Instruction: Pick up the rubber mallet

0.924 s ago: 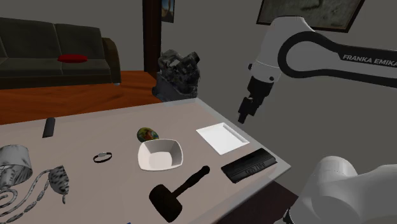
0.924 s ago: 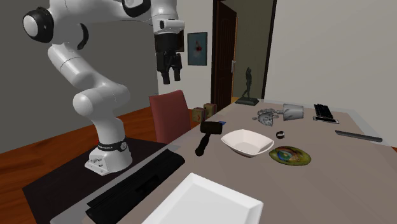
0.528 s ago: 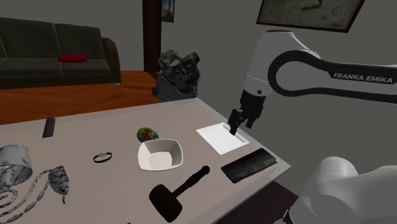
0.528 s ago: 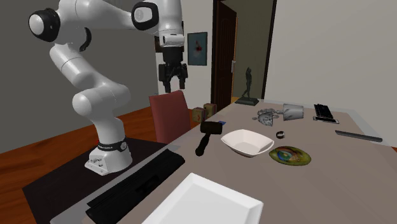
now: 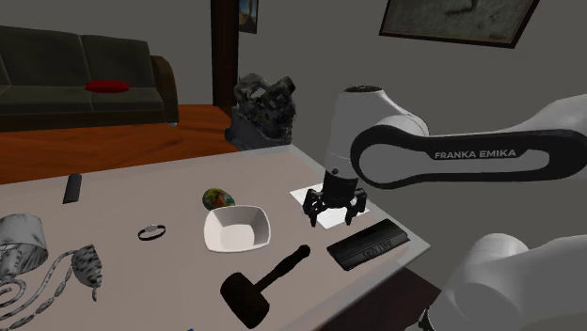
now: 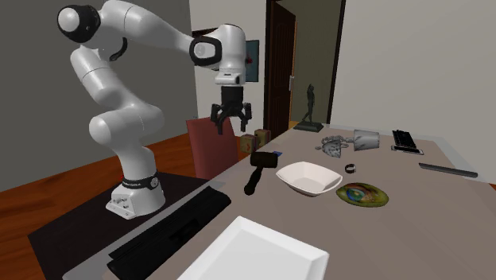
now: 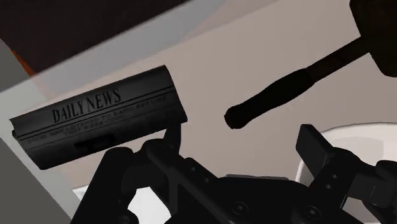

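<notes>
Claw (image 5: 331,217) spread, empty, above table (image 5: 141,188); mallet (image 5: 268,280) apart, beside white bowl (image 5: 237,229).

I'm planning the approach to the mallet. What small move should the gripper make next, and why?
Probably shift the open gripper sideways toward the mallet, keeping its height. It hovers over the bare table by the newspaper, well apart from the mallet, whose handle lies on the table beside the white bowl.
</notes>
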Available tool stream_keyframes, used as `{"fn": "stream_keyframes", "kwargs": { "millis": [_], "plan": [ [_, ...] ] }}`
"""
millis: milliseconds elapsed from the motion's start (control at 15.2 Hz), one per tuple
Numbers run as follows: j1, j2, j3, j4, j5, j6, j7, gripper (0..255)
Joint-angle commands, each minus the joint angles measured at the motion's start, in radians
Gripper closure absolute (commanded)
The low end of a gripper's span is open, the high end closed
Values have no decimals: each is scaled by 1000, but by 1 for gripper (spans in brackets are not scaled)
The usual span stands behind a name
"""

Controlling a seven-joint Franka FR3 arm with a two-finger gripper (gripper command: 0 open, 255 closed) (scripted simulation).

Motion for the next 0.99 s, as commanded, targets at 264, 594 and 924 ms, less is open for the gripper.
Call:
{"fn": "stream_keyframes", "kwargs": {
  "millis": [264, 594, 924],
  "plan": [
    [-92, 197, 202, 23, 57, 145, 429, 0],
    [-209, 439, 353, 93, -5, 277, 805, 0],
    [-272, 678, 414, 159, -166, 382, 1144, 0]
  ]
}}
